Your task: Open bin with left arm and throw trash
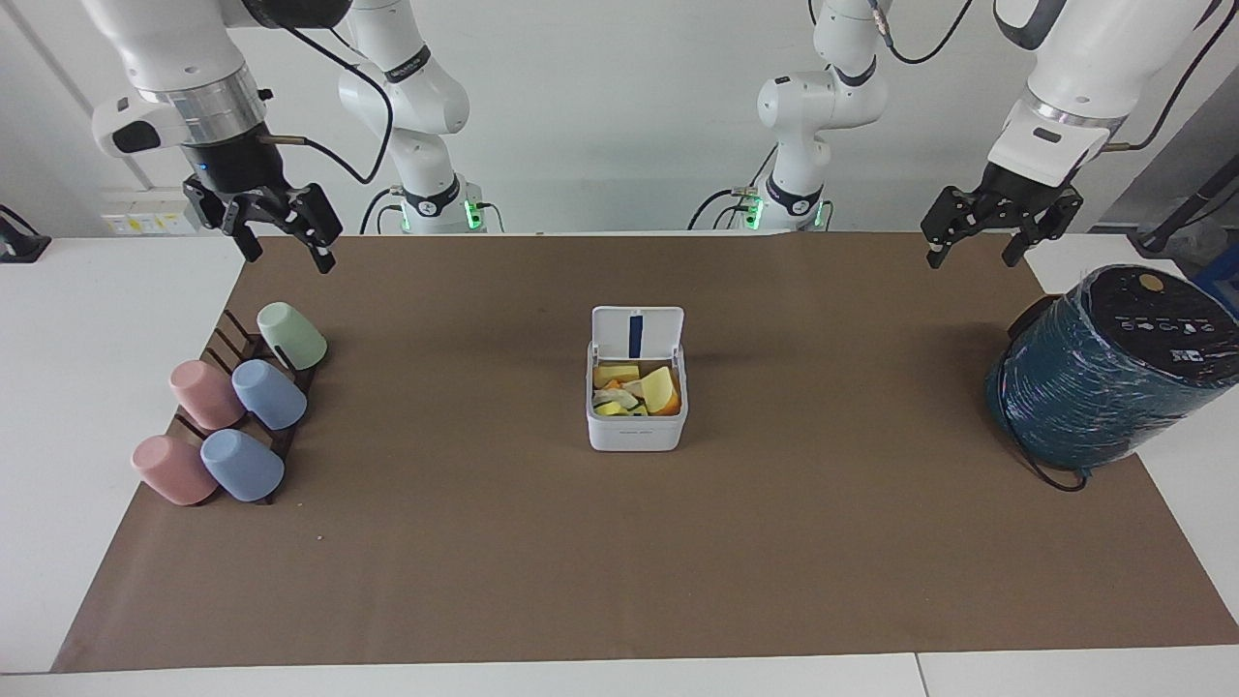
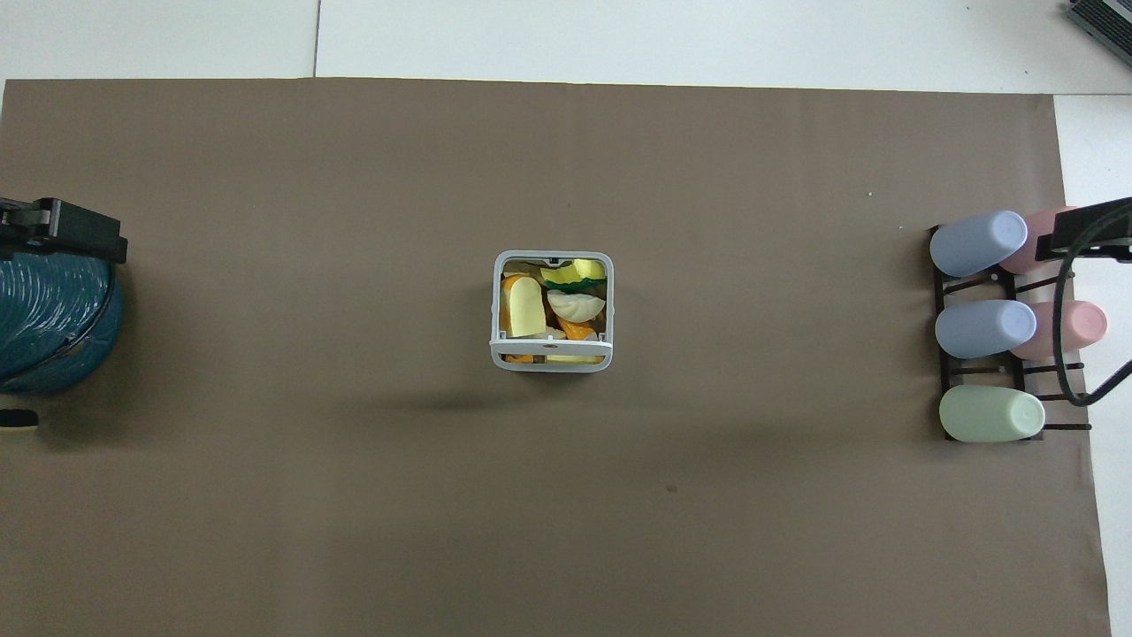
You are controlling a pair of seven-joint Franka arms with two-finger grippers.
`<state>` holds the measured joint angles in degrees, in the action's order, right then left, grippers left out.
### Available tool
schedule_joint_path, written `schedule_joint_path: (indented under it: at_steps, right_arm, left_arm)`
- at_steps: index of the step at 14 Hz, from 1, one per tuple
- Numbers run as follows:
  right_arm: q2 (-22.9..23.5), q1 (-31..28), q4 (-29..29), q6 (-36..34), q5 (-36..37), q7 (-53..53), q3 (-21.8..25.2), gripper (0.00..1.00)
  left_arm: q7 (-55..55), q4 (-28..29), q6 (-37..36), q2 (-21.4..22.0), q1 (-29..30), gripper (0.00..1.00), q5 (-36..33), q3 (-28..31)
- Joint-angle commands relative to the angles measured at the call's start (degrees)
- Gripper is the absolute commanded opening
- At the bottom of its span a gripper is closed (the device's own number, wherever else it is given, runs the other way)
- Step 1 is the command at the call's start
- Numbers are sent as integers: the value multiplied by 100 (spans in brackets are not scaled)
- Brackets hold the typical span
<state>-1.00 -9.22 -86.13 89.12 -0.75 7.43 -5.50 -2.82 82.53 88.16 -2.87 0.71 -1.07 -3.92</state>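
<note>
Both tools, left point(image 1: 1000, 235) and right point(image 1: 281, 230), fingers apart, whole only facing; bin point(image 1: 637, 426) lid upright.

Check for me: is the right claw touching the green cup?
Apart. The facing view shows the right claw raised in the air at the mat's robot-side edge, with bare mat between it and the green cup on the rack.

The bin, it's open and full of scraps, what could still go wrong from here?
1. The bin has its lid standing upright and nothing holds it; it might drop shut.
2. The trash fills the bin to near the rim, so a nudge could spill pieces.
3. The right gripper hangs above the cup rack; a descent there could knock cups.
</note>
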Motion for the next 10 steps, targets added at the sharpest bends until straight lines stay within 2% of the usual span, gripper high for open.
schedule_joint_path:
  at_steps: [1,3,5,6,10]
  right_arm:
    - [-225,262,-325,-262,13,-101,146,100]
    - [-313,402,-457,-316,48,-110,294,100]
    - [-348,832,-536,-316,48,-214,794,100]
    - [-375,895,-589,-316,48,-302,883,100]
    - [-313,711,-528,-298,40,-312,736,100]
  left_arm:
    - [-192,236,34,190,-395,100,-25,443]
    - [-192,368,60,261,-353,100,28,444]
    - [-175,369,95,279,-335,100,55,436]
    - [-157,369,104,287,-352,100,55,444]
    - [-175,360,96,287,-379,100,55,436]
